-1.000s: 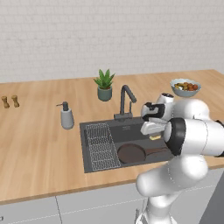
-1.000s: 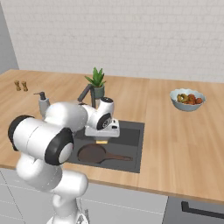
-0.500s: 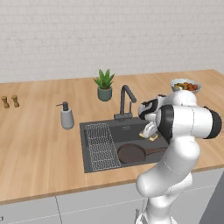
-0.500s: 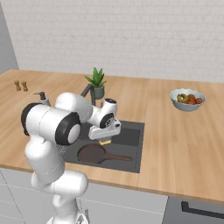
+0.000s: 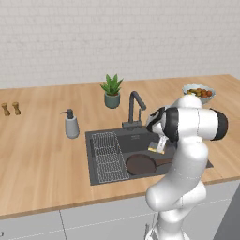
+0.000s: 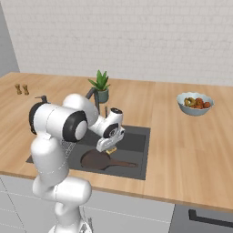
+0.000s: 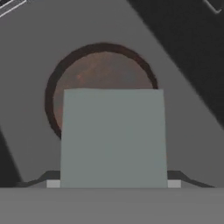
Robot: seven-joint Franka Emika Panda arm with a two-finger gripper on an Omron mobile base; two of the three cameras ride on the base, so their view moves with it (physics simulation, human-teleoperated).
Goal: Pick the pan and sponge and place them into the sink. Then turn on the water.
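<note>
My gripper (image 5: 158,143) is shut on the sponge (image 5: 157,147), a small grey-green block with a yellow underside, and holds it low over the sink (image 5: 106,137). In the hand view the sponge (image 7: 113,135) sits between the finger tips, and the round dark brown pan (image 7: 104,65) lies on the basin floor right beneath it. The pan (image 5: 140,164) rests in the sink's front part with its handle pointing right. From the right base view the gripper (image 6: 109,144) hangs just above the pan (image 6: 94,160). The dark faucet (image 5: 135,106) stands behind the basin; no water runs.
A wire rack (image 5: 108,157) fills the sink's left part. A soap dispenser (image 5: 71,125) stands left of the sink, a potted plant (image 5: 112,91) behind the faucet. A bowl of fruit (image 6: 194,103) sits at the far right, two small shakers (image 5: 10,108) far left.
The arm's elbow has swung upright and the hand with the sponge has sunk a little lower over the pan. The grip on the sponge is unchanged.
</note>
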